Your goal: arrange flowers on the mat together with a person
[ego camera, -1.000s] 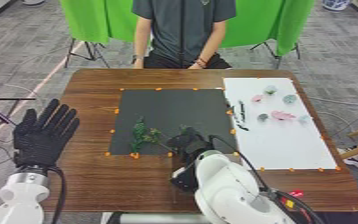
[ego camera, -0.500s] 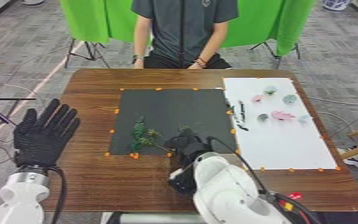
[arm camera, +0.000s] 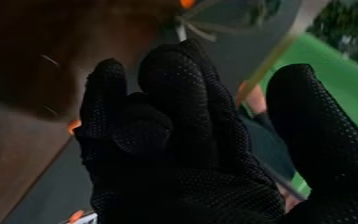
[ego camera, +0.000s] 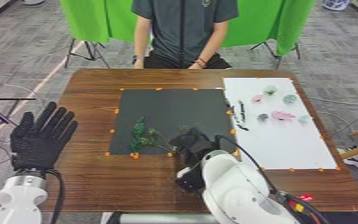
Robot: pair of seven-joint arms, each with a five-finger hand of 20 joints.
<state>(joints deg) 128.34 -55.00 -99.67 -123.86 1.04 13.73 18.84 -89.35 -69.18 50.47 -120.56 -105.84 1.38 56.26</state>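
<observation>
My right hand (ego camera: pixel 193 143) is over the lower right part of the black mat (ego camera: pixel 171 107). In the right wrist view the same hand (arm camera: pixel 193 130) has loosely bent fingers, the thumb apart and nothing between them. Green sprigs (ego camera: pixel 140 131) lie on the mat's lower left, with thin stems running toward the right hand. A pale stem (arm camera: pixel 213 26) shows beyond the fingertips in the right wrist view. My left hand (ego camera: pixel 40 137) is open beside the table's left edge. Pink flowers (ego camera: pixel 283 115) and pale green ones (ego camera: pixel 289 99) lie on the white sheet (ego camera: pixel 291 145).
Black, brush-like writing runs along the white sheet's left edge. Orange tape bits (ego camera: pixel 135 155) mark the borders of mat and sheet on the brown table (ego camera: pixel 95 175). A person sits at the far side, hands in the lap. A small red object (ego camera: pixel 306 197) is near the right forearm.
My right hand and forearm have shifted slightly to the right over the mat. The left hand has drifted a little to the left and down. The sprigs and flowers look the same.
</observation>
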